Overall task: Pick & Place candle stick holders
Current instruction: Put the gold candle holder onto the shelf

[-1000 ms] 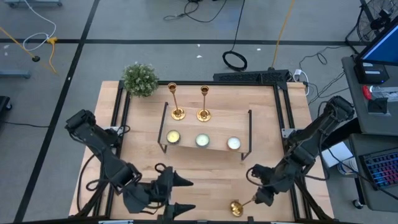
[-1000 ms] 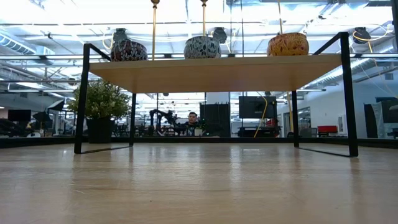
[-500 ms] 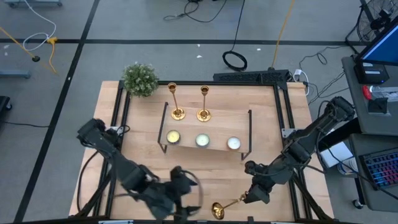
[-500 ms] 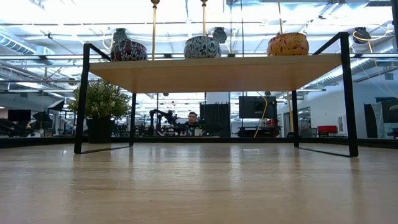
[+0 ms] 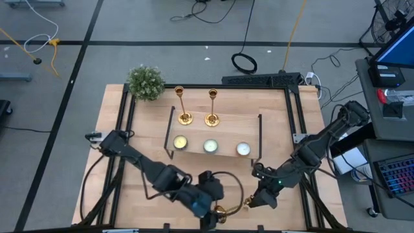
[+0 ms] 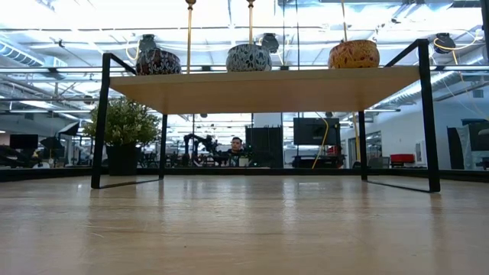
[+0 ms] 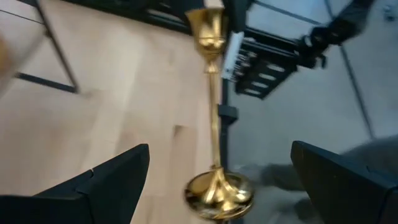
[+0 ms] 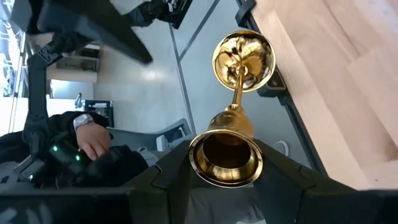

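While the right gripper (image 5: 249,203) has its fingers clenched on the cup end of the shiny gold long-stemmed candlestick (image 5: 228,211) at the tabletop's (image 5: 272,116) near edge, the left gripper (image 5: 210,217) comes in fingers spread wide, so this looks like a handover, and next it probably needs to close on the stem.

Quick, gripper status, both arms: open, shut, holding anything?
Left gripper: open, empty, fingers either side of the shiny gold metal candlestick's base.
Right gripper: shut on that candlestick at its cup end, near the table's front edge.
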`<action>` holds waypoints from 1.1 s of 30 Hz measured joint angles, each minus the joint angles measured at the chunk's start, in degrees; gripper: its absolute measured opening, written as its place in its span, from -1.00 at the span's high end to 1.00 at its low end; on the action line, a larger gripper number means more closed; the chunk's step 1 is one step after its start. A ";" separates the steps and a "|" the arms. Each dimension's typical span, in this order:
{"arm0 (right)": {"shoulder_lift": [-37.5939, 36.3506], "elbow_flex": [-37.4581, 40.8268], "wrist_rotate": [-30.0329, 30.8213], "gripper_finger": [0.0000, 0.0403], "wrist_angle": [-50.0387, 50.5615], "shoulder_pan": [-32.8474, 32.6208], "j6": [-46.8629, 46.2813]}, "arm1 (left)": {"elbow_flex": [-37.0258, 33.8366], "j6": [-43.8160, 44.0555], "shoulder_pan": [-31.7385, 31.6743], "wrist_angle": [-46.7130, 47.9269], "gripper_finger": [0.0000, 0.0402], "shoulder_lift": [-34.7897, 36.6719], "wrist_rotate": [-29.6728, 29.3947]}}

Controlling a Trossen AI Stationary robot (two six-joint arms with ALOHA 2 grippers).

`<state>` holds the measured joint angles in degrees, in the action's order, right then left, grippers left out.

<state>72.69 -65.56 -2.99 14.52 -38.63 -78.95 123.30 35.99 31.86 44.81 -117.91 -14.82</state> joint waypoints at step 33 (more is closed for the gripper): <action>-0.04 0.00 0.25 0.28 -3.12 1.22 2.09 | -0.13 3.20 -1.99 -1.75 -0.98 -6.13 7.20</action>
<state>72.64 -65.56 -2.74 11.40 -37.41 -76.86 123.17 39.20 29.87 43.06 -124.05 -7.62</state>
